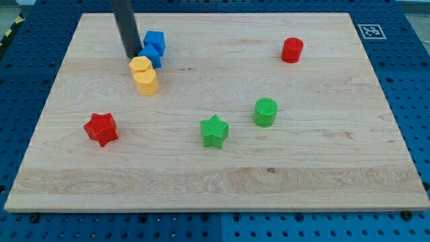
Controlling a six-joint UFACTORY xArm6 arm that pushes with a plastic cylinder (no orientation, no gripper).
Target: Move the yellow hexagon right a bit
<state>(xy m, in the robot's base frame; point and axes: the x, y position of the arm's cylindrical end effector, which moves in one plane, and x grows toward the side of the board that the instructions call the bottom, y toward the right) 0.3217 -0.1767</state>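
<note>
Two yellow blocks stand together at the board's upper left. The upper one looks like a hexagon; the lower one is the yellow heart. They touch each other. My tip is the lower end of a dark rod coming down from the view's top. It sits just above and left of the upper yellow block, touching or nearly touching it. Two blue blocks stand right of the tip, the lower one against the upper yellow block.
A red star lies at the left. A green star and a green cylinder lie near the middle. A red cylinder stands at the upper right. The wooden board rests on a blue pegboard table.
</note>
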